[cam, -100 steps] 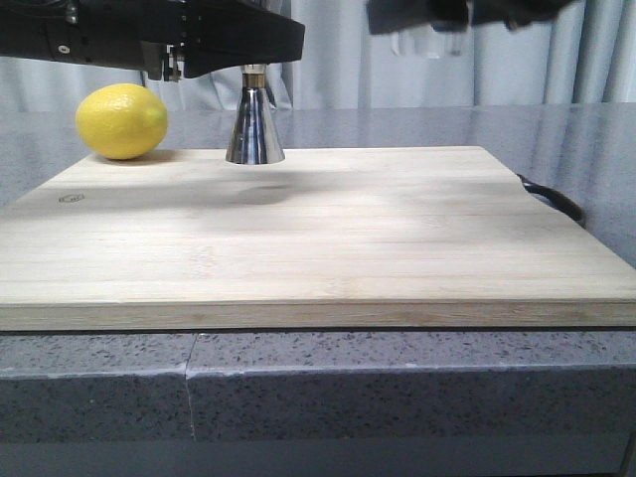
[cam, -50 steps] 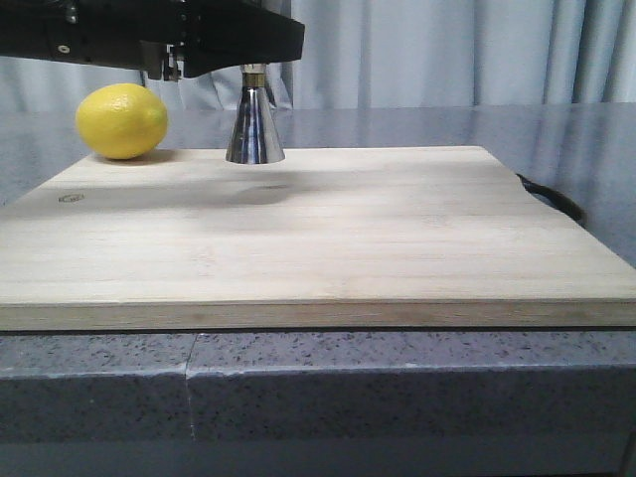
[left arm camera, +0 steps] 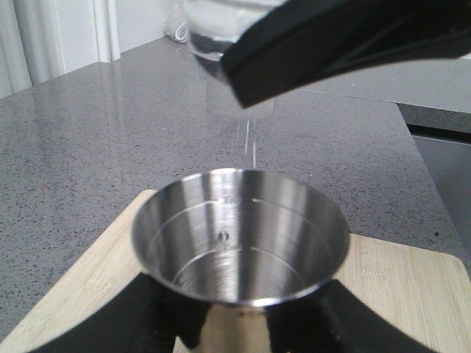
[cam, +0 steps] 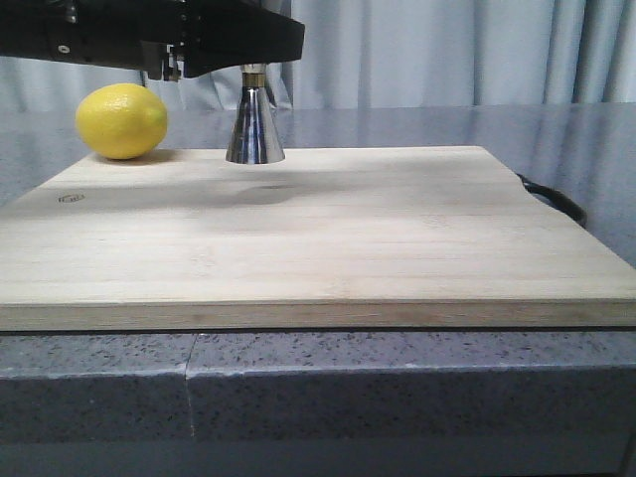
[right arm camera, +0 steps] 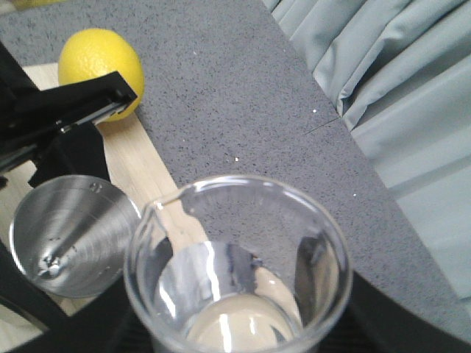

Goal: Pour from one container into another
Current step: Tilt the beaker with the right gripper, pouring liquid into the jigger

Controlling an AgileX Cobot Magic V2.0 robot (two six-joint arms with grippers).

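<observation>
The steel jigger is held upright just above the wooden board, near its far edge. My left gripper is shut on its upper cup and hides that cup in the front view. In the left wrist view the open cup sits between the black fingers. The clear glass beaker is held in my right gripper, above and just beside the jigger, with its lip turned toward the cup. From the left wrist, the beaker hangs over the cup behind a right finger.
A yellow lemon lies on the board's far left corner, close to the jigger. A black handle sticks out at the board's right edge. The board rests on a grey speckled counter, and curtains hang behind.
Earlier the right gripper with the beaker showed at the top of the front view; it has since risen out of that view. The jigger, left gripper and lemon have not moved.
</observation>
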